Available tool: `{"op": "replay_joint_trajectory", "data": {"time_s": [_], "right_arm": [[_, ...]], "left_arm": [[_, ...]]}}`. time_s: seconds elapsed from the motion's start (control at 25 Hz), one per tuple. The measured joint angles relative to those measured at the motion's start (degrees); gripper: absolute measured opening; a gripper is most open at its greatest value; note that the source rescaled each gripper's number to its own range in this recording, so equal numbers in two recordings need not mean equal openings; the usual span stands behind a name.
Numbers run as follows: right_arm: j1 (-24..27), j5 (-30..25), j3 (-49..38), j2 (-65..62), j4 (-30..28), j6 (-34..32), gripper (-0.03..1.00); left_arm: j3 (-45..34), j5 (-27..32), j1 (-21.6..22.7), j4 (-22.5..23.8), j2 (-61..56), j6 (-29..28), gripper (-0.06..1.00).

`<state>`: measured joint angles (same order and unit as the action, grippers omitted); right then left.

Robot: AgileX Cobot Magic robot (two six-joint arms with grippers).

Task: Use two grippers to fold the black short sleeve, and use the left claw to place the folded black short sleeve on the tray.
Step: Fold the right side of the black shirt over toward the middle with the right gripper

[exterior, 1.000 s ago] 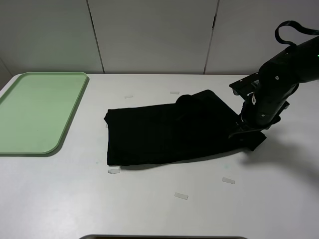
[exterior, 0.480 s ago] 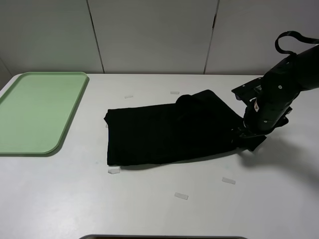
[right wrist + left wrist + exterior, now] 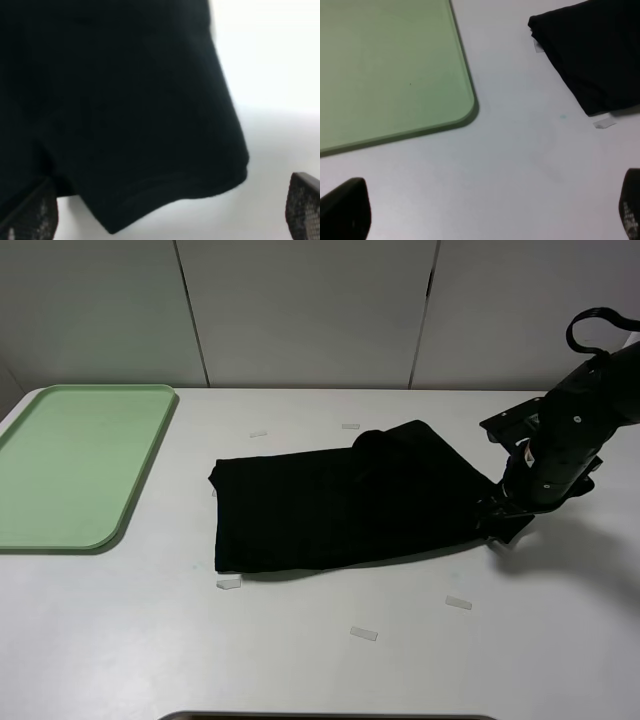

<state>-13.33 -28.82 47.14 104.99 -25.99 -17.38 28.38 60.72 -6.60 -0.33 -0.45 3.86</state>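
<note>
**A:** Now the right claw (image 3: pixel 503 518) is pulling away toward the right edge of the frame. A second ago it was sitting further in over the cloth's right end.

**B:** Fingers?

**A:** Standing wide apart, gripping nothing. The sleeve hem is lying loose beneath them, so I'm reading this as a release.

**B:** And the black short sleeve (image 3: pixel 340 505)?

**A:** Lying mid-frame on the table (image 3: pixel 330 660) as a long folded band, shape unchanged. It's well apart from the tray (image 3: pixel 80 465) at the left edge.

**B:** Left claw (image 3: pixel 487 207)?

**A:** Hovering near the tray's corner, fingers spread, carrying nothing. I'm judging this fold unfinished, with further folding coming next.
</note>
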Motion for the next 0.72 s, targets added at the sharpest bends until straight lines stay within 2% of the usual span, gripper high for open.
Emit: {"op": "replay_joint_trajectory", "data": {"time_s": [0.24,0.32,0.44,0.52,0.64,0.72], "right_arm": [[0.47,0.22,-0.06,1.91,-2.62,-1.46,0.99],[0.47,0.22,-0.06,2.19,-3.36,-1.68,0.95],[0.47,0.50,-0.06,2.19,-3.87,-1.81,0.72],[0.47,0.66,-0.06,2.19,-3.86,-2.55,0.42],[0.47,0.66,-0.06,2.19,-3.80,-4.24,0.05],[0.47,0.66,-0.06,2.19,-3.66,-4.60,0.02]], "left_arm": [[0.00,0.00,0.00,0.00,0.00,0.00,1.00],[0.00,0.00,0.00,0.00,0.00,0.00,1.00],[0.00,0.00,0.00,0.00,0.00,0.00,1.00],[0.00,0.00,0.00,0.00,0.00,0.00,1.00],[0.00,0.00,0.00,0.00,0.00,0.00,1.00],[0.00,0.00,0.00,0.00,0.00,0.00,1.00]]}}
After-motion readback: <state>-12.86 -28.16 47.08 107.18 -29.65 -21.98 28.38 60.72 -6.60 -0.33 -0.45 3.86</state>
